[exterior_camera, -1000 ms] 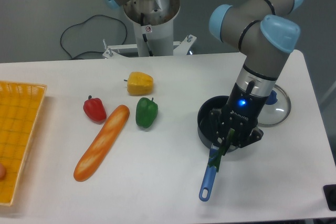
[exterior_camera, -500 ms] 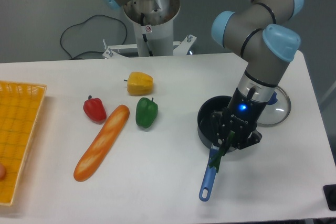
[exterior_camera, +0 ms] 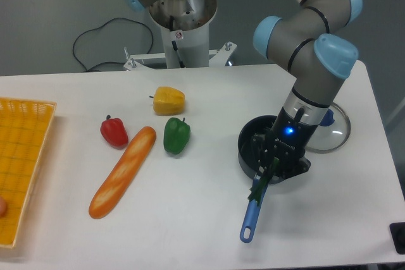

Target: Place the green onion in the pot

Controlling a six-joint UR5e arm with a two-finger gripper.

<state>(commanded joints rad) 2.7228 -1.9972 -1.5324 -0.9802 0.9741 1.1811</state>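
Pincer (exterior_camera: 268,167) downward, arm bent

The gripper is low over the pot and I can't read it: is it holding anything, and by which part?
The gripper is shut on the green onion, gripping its upper end; the rest hangs over the pot handle.

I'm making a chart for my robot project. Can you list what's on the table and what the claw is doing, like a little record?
claw: low over the pot's near edge, closed on the green onion
green onion: hangs from the claw, over the handle
pot: black, blue handle toward the front
glass lid: right of the pot
peppers: yellow, red, green
bread: left of the green pepper
yellow basket: far left
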